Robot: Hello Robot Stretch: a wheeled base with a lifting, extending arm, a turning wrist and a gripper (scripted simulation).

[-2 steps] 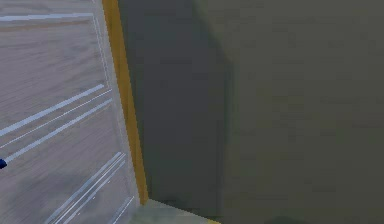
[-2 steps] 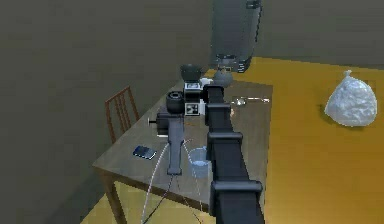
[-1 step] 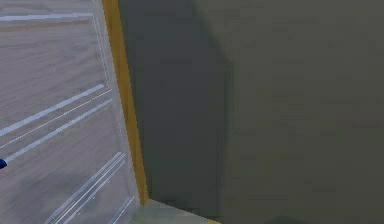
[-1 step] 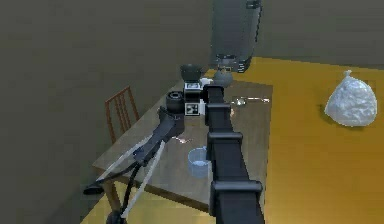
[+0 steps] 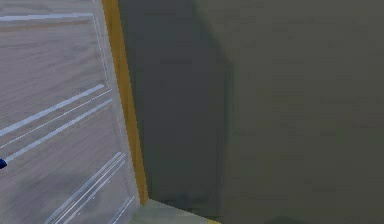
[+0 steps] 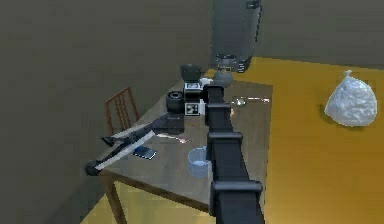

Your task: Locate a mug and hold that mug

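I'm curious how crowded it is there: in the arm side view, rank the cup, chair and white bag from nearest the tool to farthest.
1. Cup, on the table beside the arm, and chair, at the table's left: too close to call.
2. Bag, on the floor far right, plainly farthest from the tool.

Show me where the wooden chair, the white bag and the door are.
wooden chair (image 6: 122, 100): arm side view, on its backrest.
white bag (image 6: 352, 100): arm side view, on its bulging middle.
door (image 5: 55, 110): forward view, on its panelled face.
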